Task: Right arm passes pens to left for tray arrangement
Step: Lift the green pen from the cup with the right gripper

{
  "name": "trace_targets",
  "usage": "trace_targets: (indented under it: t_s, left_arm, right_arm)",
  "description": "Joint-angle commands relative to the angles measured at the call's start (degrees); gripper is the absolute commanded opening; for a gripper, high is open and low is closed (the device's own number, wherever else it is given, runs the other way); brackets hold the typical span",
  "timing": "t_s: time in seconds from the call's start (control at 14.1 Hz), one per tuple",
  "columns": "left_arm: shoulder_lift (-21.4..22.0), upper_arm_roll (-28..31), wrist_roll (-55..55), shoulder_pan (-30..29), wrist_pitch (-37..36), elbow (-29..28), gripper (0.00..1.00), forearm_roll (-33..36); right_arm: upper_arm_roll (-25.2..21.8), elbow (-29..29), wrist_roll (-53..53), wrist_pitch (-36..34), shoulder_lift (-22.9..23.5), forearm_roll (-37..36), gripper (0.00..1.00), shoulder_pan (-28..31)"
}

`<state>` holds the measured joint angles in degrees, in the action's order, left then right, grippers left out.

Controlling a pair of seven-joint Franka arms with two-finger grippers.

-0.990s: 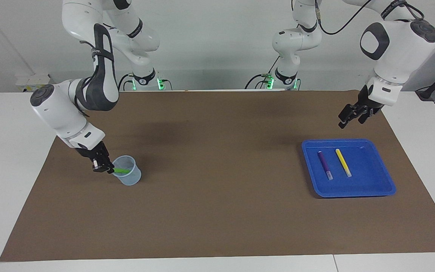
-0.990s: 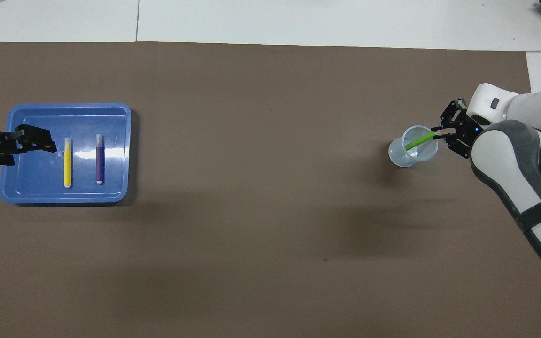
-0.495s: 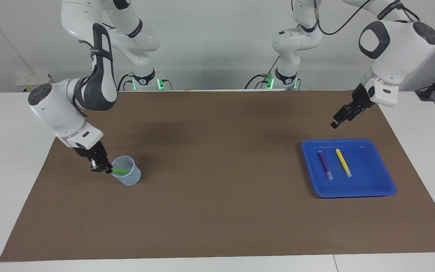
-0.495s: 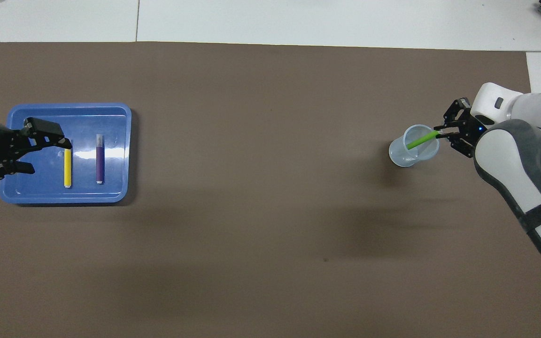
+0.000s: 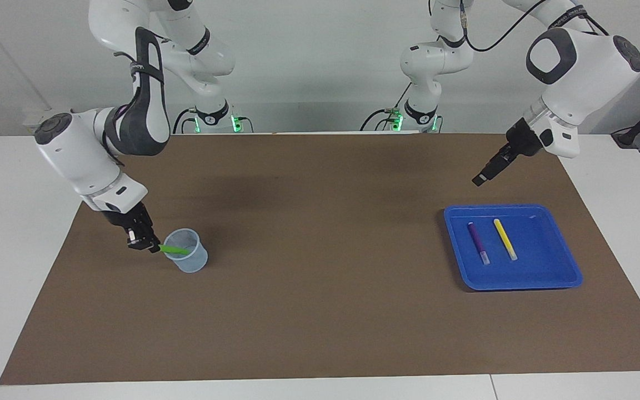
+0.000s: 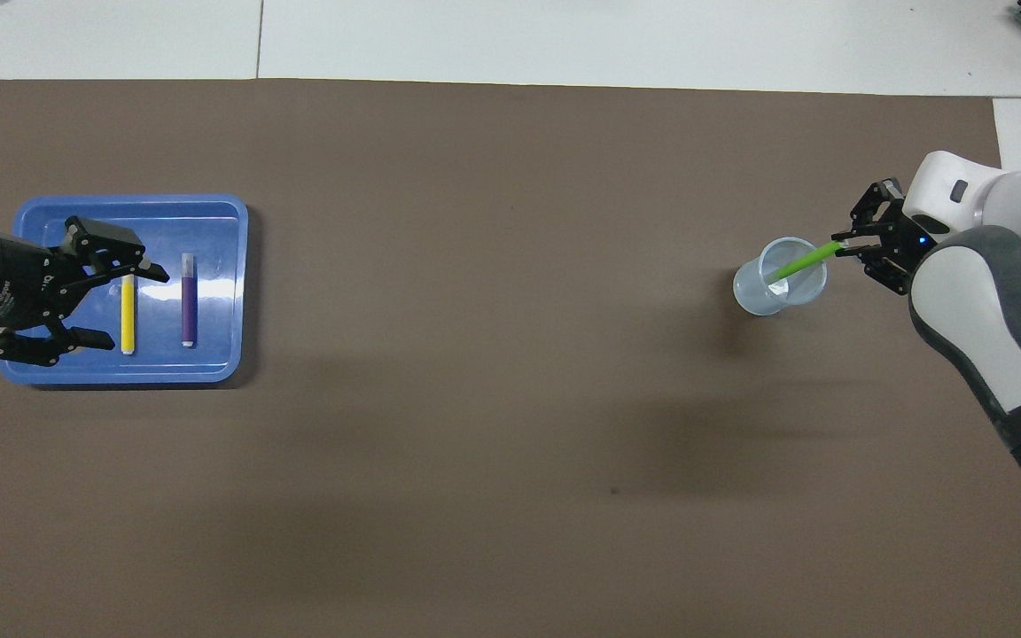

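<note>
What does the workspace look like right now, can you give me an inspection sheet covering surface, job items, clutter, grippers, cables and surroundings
Surface: brown mat on a white table.
Job's things: blue tray toward the left arm's end holds the purple pen and yellow pen, side by side, apart. Green pen leans in the translucent cup toward the right arm's end.
Clutter: nothing seen.
Grippers: right gripper shut on the green pen's upper end; left gripper open, raised near the tray, holding nothing.
Cables: black cable on the left arm; leads at both bases.
Surroundings: pale wall.
</note>
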<state>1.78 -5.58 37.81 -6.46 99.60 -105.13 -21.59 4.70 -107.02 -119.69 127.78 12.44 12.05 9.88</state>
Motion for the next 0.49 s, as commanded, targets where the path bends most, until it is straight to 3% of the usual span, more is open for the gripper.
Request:
trace_targets:
  t_s: [0.0,0.42]
  left_arm:
    - [1.2,0.5,5.8,0.0,-4.1,0.0,0.97,-2.8]
    - [1.8,0.7,12.0,-0.4,-10.1,0.0,0.97,-7.1]
  right_arm:
    - [0.2,0.6,3.0,-3.4,-1.8,-4.5,0.0,0.7]
    - [0.3,1.3,5.7,-9.3,-7.0,-7.9,0.0,0.5]
